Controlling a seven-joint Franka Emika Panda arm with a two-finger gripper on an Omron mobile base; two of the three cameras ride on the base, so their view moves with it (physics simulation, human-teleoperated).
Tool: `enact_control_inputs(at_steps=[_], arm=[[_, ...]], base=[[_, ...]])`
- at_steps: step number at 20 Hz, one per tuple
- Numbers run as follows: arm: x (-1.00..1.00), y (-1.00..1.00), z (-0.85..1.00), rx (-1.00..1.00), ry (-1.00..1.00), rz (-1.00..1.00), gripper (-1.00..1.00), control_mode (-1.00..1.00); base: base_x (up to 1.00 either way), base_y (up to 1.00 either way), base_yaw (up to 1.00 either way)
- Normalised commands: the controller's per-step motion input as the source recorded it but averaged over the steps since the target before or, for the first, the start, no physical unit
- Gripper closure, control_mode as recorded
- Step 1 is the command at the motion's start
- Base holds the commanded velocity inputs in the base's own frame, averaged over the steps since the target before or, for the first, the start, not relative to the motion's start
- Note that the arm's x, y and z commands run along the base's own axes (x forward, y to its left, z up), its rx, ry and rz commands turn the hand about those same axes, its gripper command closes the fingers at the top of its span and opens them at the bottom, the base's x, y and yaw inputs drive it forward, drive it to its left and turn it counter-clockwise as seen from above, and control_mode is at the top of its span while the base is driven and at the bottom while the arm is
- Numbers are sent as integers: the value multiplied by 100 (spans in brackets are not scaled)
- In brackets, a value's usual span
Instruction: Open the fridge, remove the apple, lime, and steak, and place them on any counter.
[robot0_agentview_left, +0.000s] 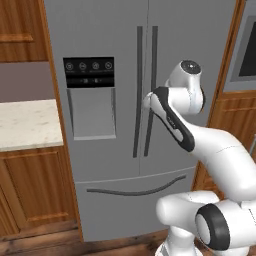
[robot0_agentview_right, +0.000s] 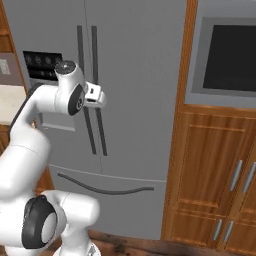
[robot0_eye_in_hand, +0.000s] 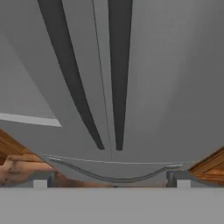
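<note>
The fridge is a tall grey French-door unit standing straight ahead of the arm, between wooden cabinets on either side. Both upper doors are closed and meet at a thin seam down the middle. Two dark vertical bar handles run side by side along that seam, one on each door. The left door carries a black dispenser panel with a row of small round buttons, and below it a recessed grey bay. Across the bottom sits a wide drawer with a shallow curved dark handle; it too is shut.

To the left of the fridge, a stretch of cream speckled counter rests on brown wooden cabinets. To the right, in the right base view, a tall wooden cabinet column holds a dark-windowed oven in a grey frame, with silver bar handles on the doors lower down.

The gripper is up close in front of the fridge, at the level of the door handles, with the white wrist just beside them in both base views. In the hand view its two finger tips stand far apart at the bottom corners, so the jaws are spread wide with nothing between them. That view looks along the two dark handles down to the drawer's curved handle. Whether the fingers touch a handle cannot be told.
</note>
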Motion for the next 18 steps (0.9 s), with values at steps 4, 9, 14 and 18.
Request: enact_control_inputs(at_steps=[4,9,14,18], arm=[[74,0,0,0,0,-1,-100,-100],[78,0,-6,0,0,-1,-100,-100],[65,-7,-8,0,-9,-3,-100,-100],[33,-7,-14,0,-16,-3,-100,-100]], base=[[0,0,0],[0,0,0],[0,0,0],[0,0,0]])
